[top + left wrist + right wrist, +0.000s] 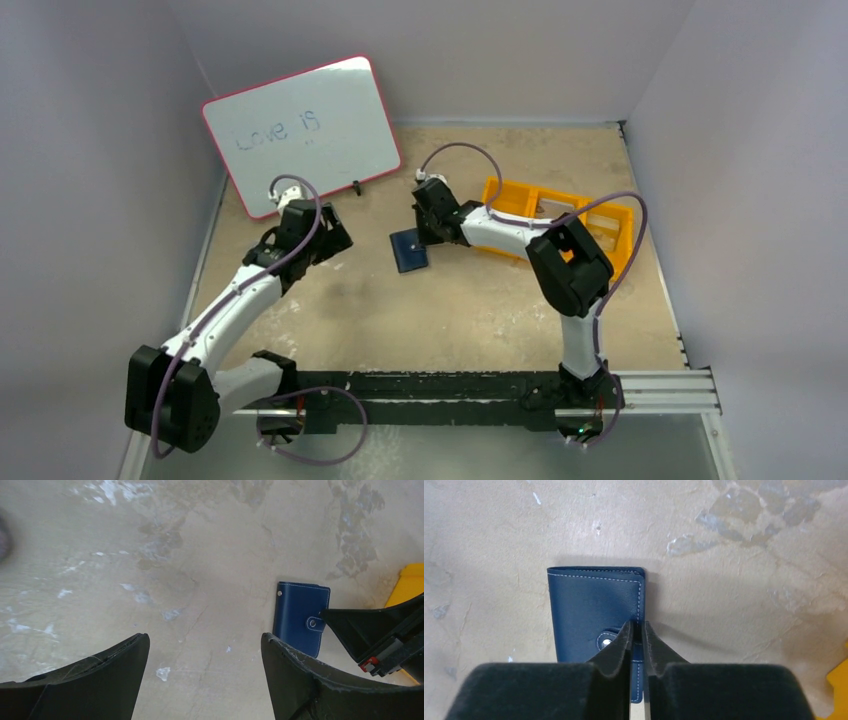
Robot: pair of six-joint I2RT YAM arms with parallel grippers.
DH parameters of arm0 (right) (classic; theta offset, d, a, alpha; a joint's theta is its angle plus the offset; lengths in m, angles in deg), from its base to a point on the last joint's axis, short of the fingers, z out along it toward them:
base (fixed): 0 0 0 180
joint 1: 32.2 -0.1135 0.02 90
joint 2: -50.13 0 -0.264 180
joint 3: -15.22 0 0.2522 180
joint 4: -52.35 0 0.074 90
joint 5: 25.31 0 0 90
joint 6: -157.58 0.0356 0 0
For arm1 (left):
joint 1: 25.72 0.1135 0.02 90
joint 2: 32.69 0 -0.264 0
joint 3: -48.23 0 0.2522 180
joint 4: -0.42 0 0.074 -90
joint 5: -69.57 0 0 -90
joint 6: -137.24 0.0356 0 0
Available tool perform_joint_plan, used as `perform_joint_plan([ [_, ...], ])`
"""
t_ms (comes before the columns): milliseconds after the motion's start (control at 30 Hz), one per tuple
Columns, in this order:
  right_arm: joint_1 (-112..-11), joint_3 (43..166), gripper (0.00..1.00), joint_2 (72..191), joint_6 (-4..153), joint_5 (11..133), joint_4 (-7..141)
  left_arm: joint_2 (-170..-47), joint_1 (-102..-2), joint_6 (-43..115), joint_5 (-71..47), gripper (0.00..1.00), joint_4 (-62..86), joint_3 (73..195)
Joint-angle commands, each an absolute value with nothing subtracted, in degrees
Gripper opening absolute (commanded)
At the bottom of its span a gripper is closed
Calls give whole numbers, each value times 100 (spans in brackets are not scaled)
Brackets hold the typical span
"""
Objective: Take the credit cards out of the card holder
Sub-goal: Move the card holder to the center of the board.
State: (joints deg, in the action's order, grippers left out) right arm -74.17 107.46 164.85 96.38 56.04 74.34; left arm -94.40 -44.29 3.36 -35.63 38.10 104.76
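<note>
The dark navy card holder (409,250) lies folded shut on the table, snap tab fastened. In the right wrist view the card holder (594,605) sits under my right gripper (637,625), whose fingers are pinched on its right stitched edge beside the snap tab. My right gripper (427,238) reaches it from the right. My left gripper (205,637) hovers open to the left of the card holder (300,615), with nothing between its fingers. In the top view the left gripper (335,240) is a short way left of the holder. The credit cards are hidden.
An orange compartment tray (600,215) stands behind my right arm, and its corner (412,580) shows in the left wrist view. A pink-framed whiteboard (300,130) leans at the back left. Grey walls close in the table on three sides.
</note>
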Motion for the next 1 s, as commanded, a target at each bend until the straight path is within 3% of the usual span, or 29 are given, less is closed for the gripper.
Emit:
perform_joint_plan([
  [0, -7456, 10295, 8, 16009, 9681, 5798, 7316, -9786, -4458, 410, -2621, 81, 3098, 10356],
  [300, -7482, 9620, 12, 15604, 9677, 6684, 6935, -10323, -4739, 160, -1983, 75, 2304, 9767],
  [433, -7483, 9315, 29, 15259, 9571, 7022, 6626, -10620, -5039, -43, -1892, 69, 1917, 9693],
  [533, -7482, 9174, 36, 14889, 9556, 6968, 6440, -10890, -5244, -167, -1882, 68, 1679, 9697],
  [700, -7483, 9147, 35, 14793, 9371, 6730, 6362, -11284, -5408, -322, -1825, 66, 1369, 9680],
  [967, -7483, 8792, 35, 14800, 8675, 7659, 5656, -11619, -5481, -497, -1788, 57, 1060, 9618],
])
